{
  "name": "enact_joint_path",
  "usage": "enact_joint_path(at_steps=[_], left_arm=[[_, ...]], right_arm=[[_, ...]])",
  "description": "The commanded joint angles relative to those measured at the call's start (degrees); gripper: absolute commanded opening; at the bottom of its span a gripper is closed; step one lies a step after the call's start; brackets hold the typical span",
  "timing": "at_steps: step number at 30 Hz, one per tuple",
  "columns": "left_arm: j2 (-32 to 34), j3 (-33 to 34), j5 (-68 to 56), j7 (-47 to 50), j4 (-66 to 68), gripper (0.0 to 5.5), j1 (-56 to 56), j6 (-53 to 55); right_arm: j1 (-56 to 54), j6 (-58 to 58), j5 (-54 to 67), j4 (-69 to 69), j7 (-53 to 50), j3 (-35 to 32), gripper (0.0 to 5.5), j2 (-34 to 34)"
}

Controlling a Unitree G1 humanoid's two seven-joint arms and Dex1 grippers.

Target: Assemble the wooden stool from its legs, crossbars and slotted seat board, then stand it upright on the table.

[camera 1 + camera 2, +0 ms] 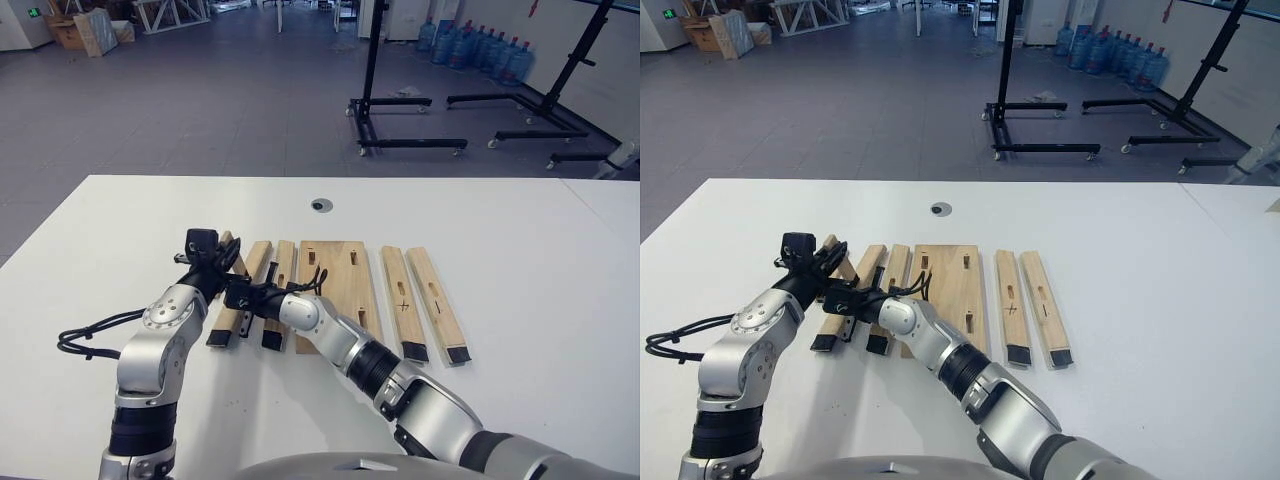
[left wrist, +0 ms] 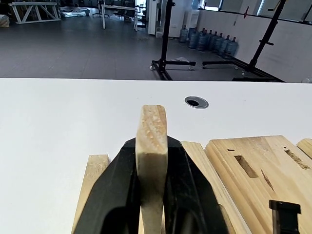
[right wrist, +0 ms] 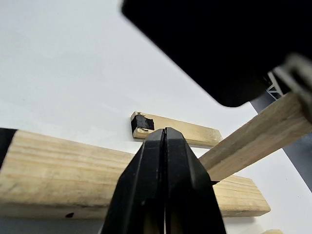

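Observation:
Wooden stool parts lie in a row on the white table (image 1: 520, 250). The slotted seat board (image 1: 338, 285) is in the middle, and two black-footed legs (image 1: 232, 312) (image 1: 280, 290) lie left of it. Two more slotted pieces (image 1: 402, 298) (image 1: 438, 298) lie to its right. My left gripper (image 1: 222, 262) is shut on the end of a wooden bar (image 2: 152, 122) at the row's left end, lifting that end off the table. My right arm crosses over the seat board. Its gripper (image 1: 242, 295) sits just beside the left one, low over the legs (image 3: 58, 170), fingers (image 3: 151, 165) pressed together with nothing between them.
A round cable hole (image 1: 321, 205) sits in the table behind the parts. A black cable (image 1: 85, 340) loops out from my left arm, above the table. Free surface lies to the right and front. Black wheeled racks (image 1: 405, 140) stand on the floor beyond the table.

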Motion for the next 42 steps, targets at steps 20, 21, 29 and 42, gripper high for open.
enact_joint_path(at_steps=[20,21,29,42], left_arm=[[2.0,1.5,0.6,-1.2,-1.9,0.38,-5.8,0.4],[1.8,1.7,0.5,-1.0,-1.9,0.38,-5.9,0.6],[2.5,6.5,-3.2,0.2,-3.7,0.38,-12.6,5.1],[3.5,5.5,-4.2,-0.6,-4.9,0.38,-14.2,7.9]], right_arm=[[3.8,4.3,2.8,9.7,2.4,1.5,0.00,5.0],[4.0,4.8,3.2,9.7,2.7,1.6,0.00,5.2],[6.1,9.4,9.5,10.9,5.5,-0.2,0.00,6.0],[5.8,11.3,15.0,6.5,5.3,-1.1,0.00,6.2]])
